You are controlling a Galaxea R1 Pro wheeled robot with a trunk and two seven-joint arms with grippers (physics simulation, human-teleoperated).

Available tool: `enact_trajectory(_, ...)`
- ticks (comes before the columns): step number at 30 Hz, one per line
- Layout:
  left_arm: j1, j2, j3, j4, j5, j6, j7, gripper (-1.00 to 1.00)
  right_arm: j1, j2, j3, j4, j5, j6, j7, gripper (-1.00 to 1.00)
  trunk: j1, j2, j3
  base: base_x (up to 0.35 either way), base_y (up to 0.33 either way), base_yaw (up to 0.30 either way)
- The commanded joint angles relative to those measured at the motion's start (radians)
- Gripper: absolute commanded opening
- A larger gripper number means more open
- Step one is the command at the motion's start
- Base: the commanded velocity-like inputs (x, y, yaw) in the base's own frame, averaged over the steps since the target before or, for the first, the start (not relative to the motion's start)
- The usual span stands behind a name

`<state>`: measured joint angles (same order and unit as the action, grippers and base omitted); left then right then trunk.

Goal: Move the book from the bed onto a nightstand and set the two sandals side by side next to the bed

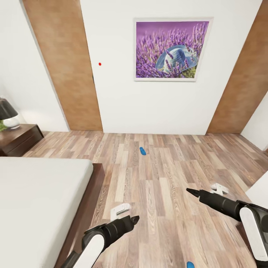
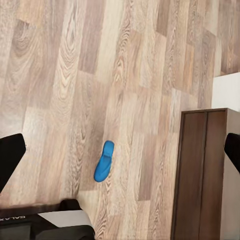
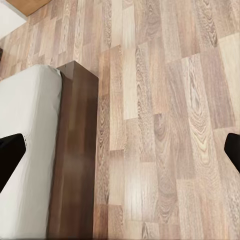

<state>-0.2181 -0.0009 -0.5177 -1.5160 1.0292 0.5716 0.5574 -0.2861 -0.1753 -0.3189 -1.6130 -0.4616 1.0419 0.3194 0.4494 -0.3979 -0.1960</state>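
Sandals lay well apart on floor (image 1: 160,193): far sandal (image 1: 142,150), near sandal (image 1: 190,265) by my base. Risk I judged: rolling over near one. Left gripper (image 1: 131,220) and right gripper (image 1: 192,192) empty; jaw spread I couldn't tell.

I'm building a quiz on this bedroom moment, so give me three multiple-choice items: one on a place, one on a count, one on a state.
1. Where does the far sandal lie in the head view?
A. on the bed
B. on the floor, out toward the wall with the painting
C. on the nightstand

2. How many blue sandals does the head view show?
A. one
B. two
C. four

3. What are the grippers holding?
A. a sandal each
B. a book
C. nothing

Answers:
1 B: the far sandal sits on bare floor, apart from the bed and nightstand.
2 B: besides that one, a second sandal shows at the bottom edge.
3 C: the left gripper and right gripper hang empty above the planks.
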Motion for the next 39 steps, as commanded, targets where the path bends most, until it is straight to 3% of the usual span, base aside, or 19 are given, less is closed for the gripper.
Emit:
enact_trajectory(1, -0.001, 0.0, -0.001, -0.001, 0.01, 0.001, 0.01, 1.0, -0.001, 0.0, -0.002, -0.001, 0.009, 0.004, 0.01, 1.0, 0.001, -0.002, -0.002, 0.0, 0.0, 0.293)
enact_trajectory(12, -0.001, -0.002, -0.002, -0.001, 0.009, 0.0, 0.01, 1.0, -0.001, -0.001, -0.002, -0.001, 0.009, 0.005, 0.01, 1.0, 0.001, -0.002, -0.002, 0.0, 0.0, 0.181)
enact_trajectory(30, -0.002, -0.002, -0.002, -0.001, 0.007, 0.0, 0.01, 1.0, -0.001, -0.001, -0.002, -0.001, 0.009, 0.005, 0.01, 1.0, 0.001, -0.002, -0.002, 0.005, 0.0, 0.026)
enact_trajectory(39, -0.002, -0.002, -0.004, -0.001, 0.005, 0.0, 0.01, 1.0, -0.001, -0.001, -0.002, -0.001, 0.009, 0.005, 0.01, 1.0, 0.001, -0.002, -0.002, 0.152, 0.0, 0.003)
